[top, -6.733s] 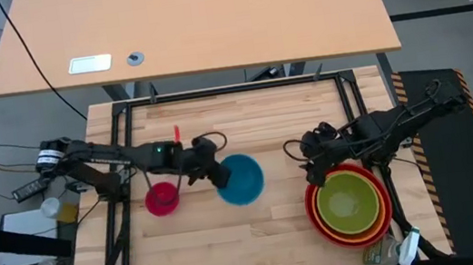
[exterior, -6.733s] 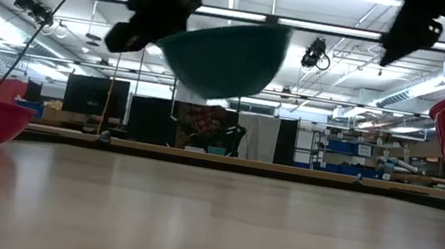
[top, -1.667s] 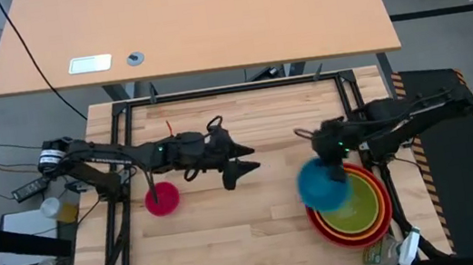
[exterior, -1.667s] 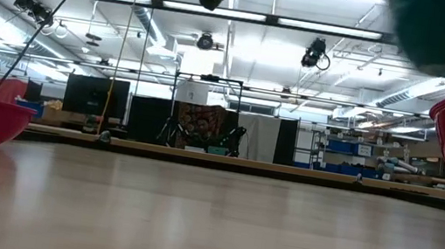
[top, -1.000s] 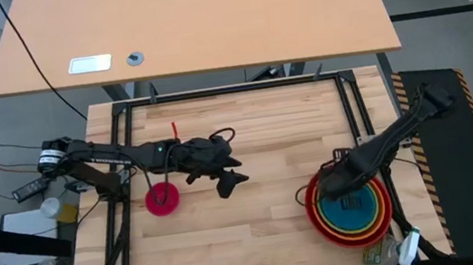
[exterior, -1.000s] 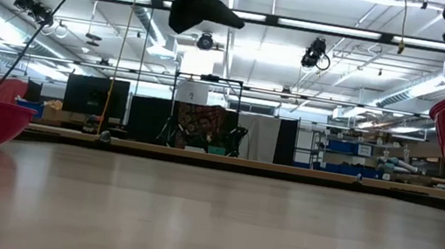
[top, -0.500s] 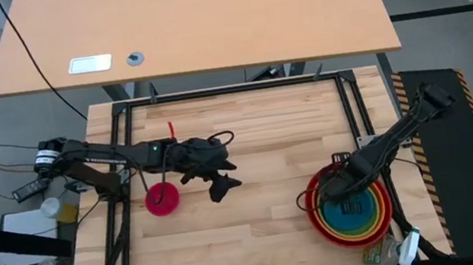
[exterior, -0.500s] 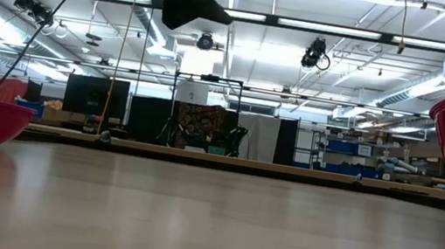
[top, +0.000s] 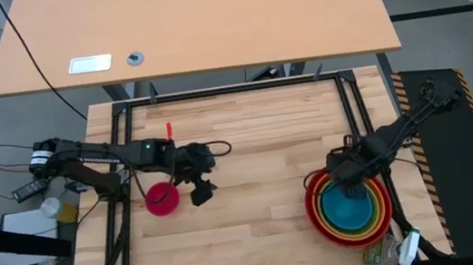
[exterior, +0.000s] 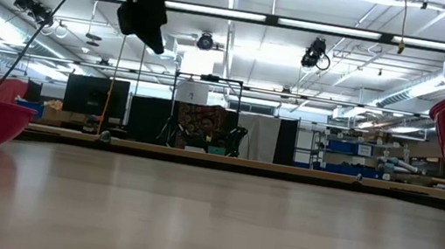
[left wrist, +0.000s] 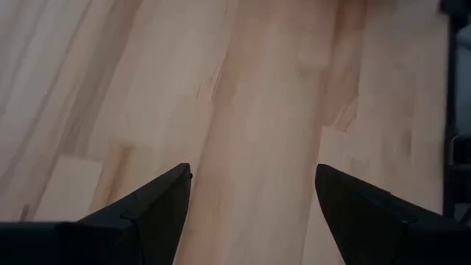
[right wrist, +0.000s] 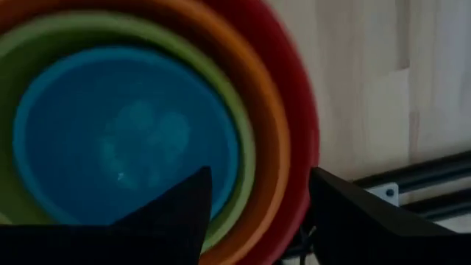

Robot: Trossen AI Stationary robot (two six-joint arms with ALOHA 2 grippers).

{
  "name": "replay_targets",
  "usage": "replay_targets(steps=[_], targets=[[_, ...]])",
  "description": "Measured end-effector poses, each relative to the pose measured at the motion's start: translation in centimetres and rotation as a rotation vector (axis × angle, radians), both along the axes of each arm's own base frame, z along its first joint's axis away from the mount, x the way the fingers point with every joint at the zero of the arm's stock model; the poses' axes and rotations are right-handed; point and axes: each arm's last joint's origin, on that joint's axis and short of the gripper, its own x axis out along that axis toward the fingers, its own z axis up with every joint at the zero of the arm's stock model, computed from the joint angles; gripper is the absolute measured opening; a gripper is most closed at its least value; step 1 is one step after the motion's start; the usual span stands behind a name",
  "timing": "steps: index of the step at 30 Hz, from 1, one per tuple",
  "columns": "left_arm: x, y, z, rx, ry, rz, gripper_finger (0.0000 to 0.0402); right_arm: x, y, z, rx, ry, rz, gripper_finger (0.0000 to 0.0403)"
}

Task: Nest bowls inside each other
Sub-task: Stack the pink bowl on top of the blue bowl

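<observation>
Four bowls sit nested near the table's right front: blue (top: 350, 212) inside lime green (top: 326, 205), inside orange (right wrist: 259, 110), inside red (top: 313, 217). My right gripper (top: 351, 183) hovers open just above the stack's far side, pointing down, its fingers clear of the blue bowl (right wrist: 125, 140). The small pink bowl (top: 162, 199) rests on its base at the table's left. My left gripper (top: 201, 195) hangs open just to its right, over bare wood (left wrist: 254, 147), tipped downward.
A black metal frame (top: 231, 89) borders the wooden table top. A dark bar (right wrist: 412, 177) of it runs close beside the red bowl's rim. Bare wood lies between the pink bowl and the stack. Small items (top: 389, 250) lie by the near right corner.
My right gripper has moved lower, over the blue bowl, which is now nested in the green one. My left gripper has gone toward the table's left edge, closer to the pink bowl, and has tipped further downward, now open.
</observation>
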Motion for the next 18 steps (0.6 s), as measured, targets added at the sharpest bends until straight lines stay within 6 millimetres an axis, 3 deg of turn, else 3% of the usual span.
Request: replay_targets(steps=[9,18], targets=[[-0.4,0.0,-0.3,0.005,0.054,-0.001,0.0293,-0.7,0.3,-2.3,-0.09,-0.004,-0.008,0.023],[-3.0,1.2,-1.9,-0.004,0.39,-0.148,0.0293,-0.7,-0.3,-0.1,-0.077,-0.107,-0.03,0.023]])
